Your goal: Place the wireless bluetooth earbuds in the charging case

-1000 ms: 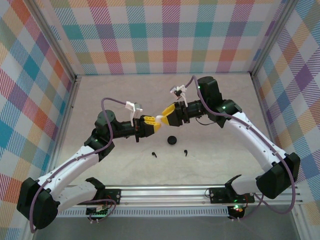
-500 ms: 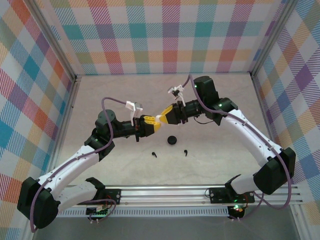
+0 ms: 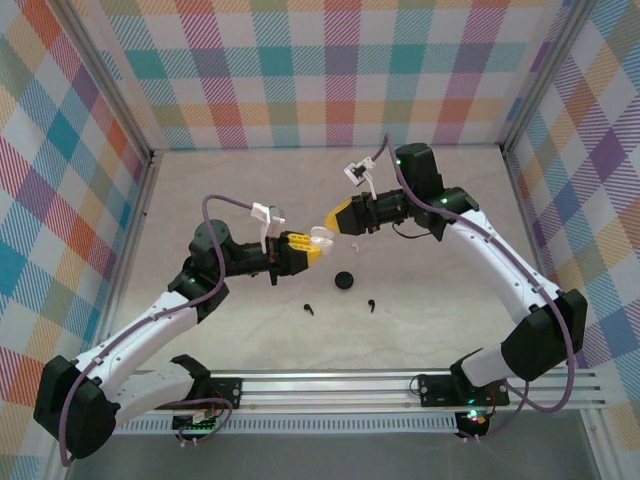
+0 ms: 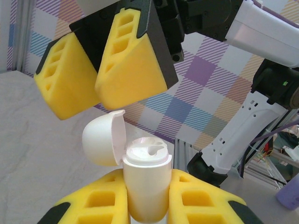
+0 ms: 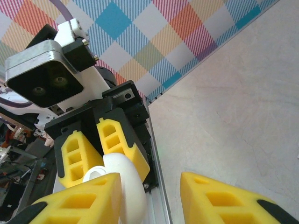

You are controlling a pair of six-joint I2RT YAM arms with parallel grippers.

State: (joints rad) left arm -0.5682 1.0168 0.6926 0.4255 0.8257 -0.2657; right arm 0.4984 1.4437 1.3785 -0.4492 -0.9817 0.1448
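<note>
While the left gripper (image 3: pixel 312 250) clamps its yellow foam pads (image 4: pixel 205 205) tight on the body of a white charging case (image 3: pixel 320 238), the case stands upright between them with its top clear of the fingertips. The left wrist view shows this grip closely: the left gripper (image 4: pixel 146 179) has one pad pressed to either side of the white charging case (image 4: pixel 145 186). The hinged lid (image 4: pixel 100 140) is flipped open and hangs off the case's left side. The uncovered top of the case shows a shaped white recess; whether an earbud sits in it I cannot tell.

The right gripper (image 3: pixel 333 222) hovers just above and beyond the case, tilted down toward it. From the left wrist camera the right gripper (image 4: pixel 100 100) hangs right over the open lid, near it but with a gap showing. In the right wrist view the right gripper (image 5: pixel 147 186) has its jaws parted, with nothing between them. The white case (image 5: pixel 124 182) sits just behind its left pad, and the left gripper (image 5: pixel 96 149) is beyond that.

Two black earbuds (image 3: pixel 308 308) (image 3: pixel 371 302) lie on the tabletop (image 3: pixel 230 190) below both grippers, on the side toward the arm bases, well apart from each other. A small round black case (image 3: pixel 345 279) rests between them and the grippers, almost under the held case.
</note>
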